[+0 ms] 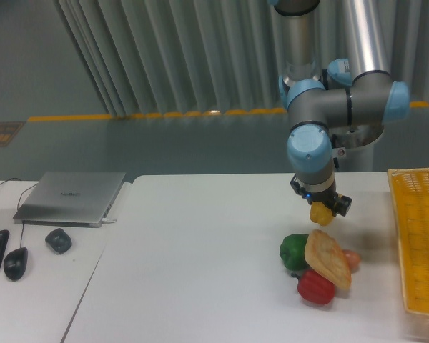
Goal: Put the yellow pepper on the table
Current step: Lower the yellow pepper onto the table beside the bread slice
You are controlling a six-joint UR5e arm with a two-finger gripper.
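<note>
We have the yellow pepper [319,213] off the surface and up in the air, pinched in the gripper [320,211] — so the pick looks done and the placing is what remains. The pepper hangs just above a small cluster of produce on the table [200,271]: a green pepper [294,251], a tan bread-like item [327,259] leaning across the group, a red pepper [315,286] at the front, and a small orange-pink piece [352,259] peeking out behind the bread. As far as we can judge, the pepper touches none of them, though it sits close over the top end of the bread.

The arm comes down from above, its wrist tilted somewhat off straight down, with the fingers closed on the pepper's upper part; only the lower lobes show beneath them.

What is left, we think, is to carry it sideways to a bare patch of the white top — there is open surface to the left of the cluster — then lower and release. A yellow mesh basket [419,243] stands at the right edge, and a laptop [71,197] and mouse [15,263] sit on the adjoining desk.
</note>
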